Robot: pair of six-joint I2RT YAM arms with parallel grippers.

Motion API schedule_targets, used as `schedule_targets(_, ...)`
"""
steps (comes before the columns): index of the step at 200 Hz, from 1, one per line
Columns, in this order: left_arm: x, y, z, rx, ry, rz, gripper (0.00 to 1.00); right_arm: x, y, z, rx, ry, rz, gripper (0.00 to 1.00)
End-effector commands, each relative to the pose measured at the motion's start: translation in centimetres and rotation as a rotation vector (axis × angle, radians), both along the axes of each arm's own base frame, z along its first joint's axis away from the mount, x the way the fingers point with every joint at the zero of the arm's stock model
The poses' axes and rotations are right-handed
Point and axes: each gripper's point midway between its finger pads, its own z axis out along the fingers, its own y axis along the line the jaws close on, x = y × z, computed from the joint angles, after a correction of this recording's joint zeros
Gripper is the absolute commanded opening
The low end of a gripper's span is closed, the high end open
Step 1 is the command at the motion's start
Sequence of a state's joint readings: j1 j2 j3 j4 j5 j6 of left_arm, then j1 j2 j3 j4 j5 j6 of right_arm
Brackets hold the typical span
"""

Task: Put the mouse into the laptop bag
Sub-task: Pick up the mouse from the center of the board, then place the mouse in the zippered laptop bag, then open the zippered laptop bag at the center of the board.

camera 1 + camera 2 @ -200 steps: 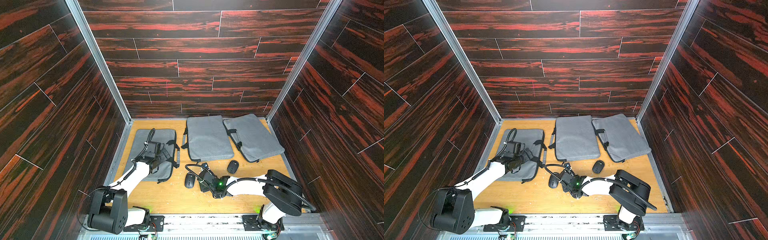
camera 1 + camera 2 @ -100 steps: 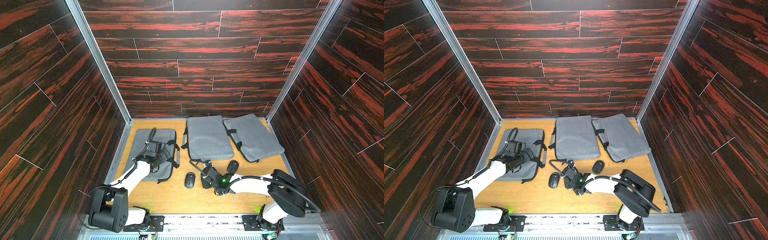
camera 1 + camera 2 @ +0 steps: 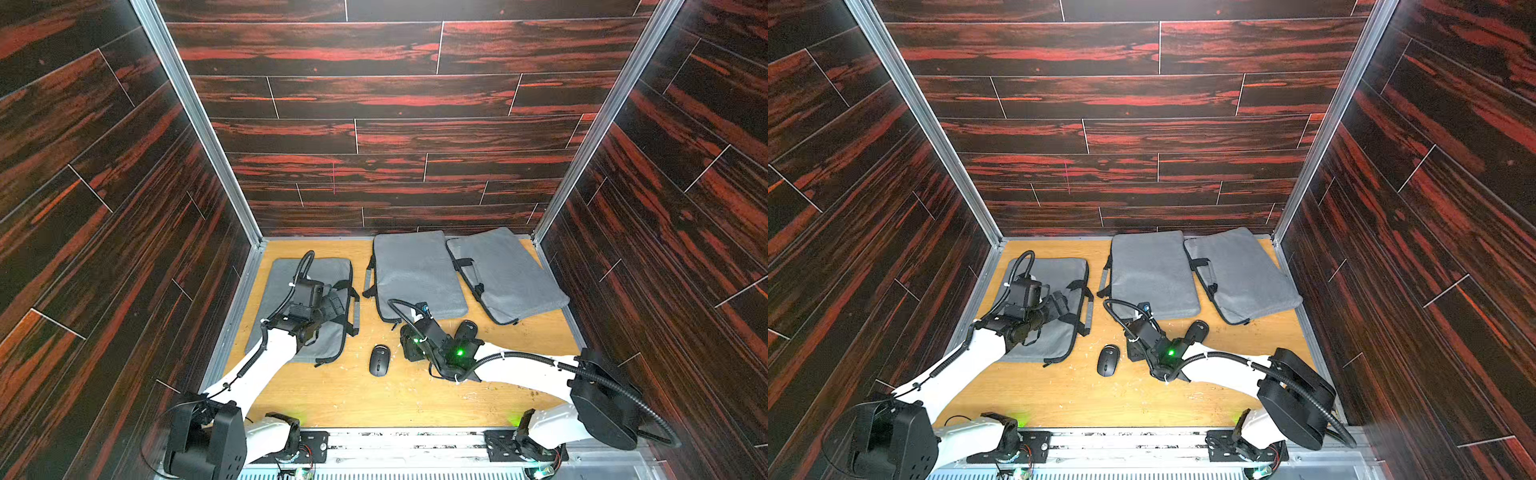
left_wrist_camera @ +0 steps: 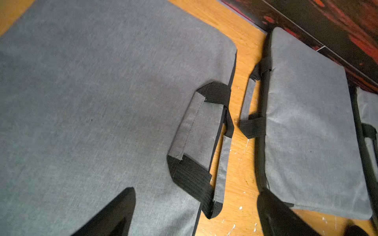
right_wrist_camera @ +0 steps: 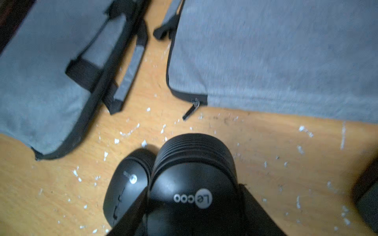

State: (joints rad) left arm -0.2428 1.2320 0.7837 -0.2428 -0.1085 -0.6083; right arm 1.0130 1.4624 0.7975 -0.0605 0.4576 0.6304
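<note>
My right gripper (image 5: 192,216) is clamped on the black oval Lecoo mouse (image 5: 192,173) over the scuffed wooden table (image 5: 276,155), near the middle grey fabric laptop bag (image 5: 266,51). My left gripper (image 4: 197,191) gapes above the leftmost grey bag (image 4: 92,92).

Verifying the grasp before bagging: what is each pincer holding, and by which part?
The right pincer grips a black mouse by its sides near the logo end; the left pincer holds nothing.
</note>
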Motion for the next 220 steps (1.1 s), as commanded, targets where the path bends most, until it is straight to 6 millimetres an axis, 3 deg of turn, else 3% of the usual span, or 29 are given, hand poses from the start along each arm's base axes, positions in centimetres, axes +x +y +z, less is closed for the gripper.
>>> schedule_targets(1, -0.3, -0.1, -0.4, 0.041, 0.018, -0.032, 0.96, 1.7, 0.3, 3.6, 0.074, -0.081, -0.036, 0.45)
schedule_targets(79, 2.5, -0.9, -2.1, 0.126, 0.074, -0.049, 0.95, 5.0, 1.5, 5.3, 0.090, -0.080, -0.061, 0.40)
schedule_targets(115, 3.6, 1.0, -4.4, 0.256, 0.143, 0.026, 0.94, 7.5, 2.3, 4.7, 0.101, -0.070, -0.043, 0.39)
schedule_targets(133, 4.0, 1.2, -5.8, 0.279, 0.188, 0.042, 0.93, 7.7, 2.4, 4.6, 0.090, -0.073, -0.038, 0.39)
schedule_targets(154, 4.5, 1.1, -7.6, 0.282, 0.237, 0.062, 0.92, 6.6, 2.2, 4.1, 0.096, -0.032, -0.014, 0.39)
schedule_targets(181, 5.0, 1.7, -9.6, 0.326, 0.302, 0.092, 0.79, 5.3, 1.8, 3.0, 0.124, 0.012, 0.000, 0.38)
schedule_targets(220, 5.4, 1.9, -11.2, 0.362, 0.345, 0.098, 0.50, 5.0, 2.5, 1.6, 0.154, 0.047, 0.012, 0.36)
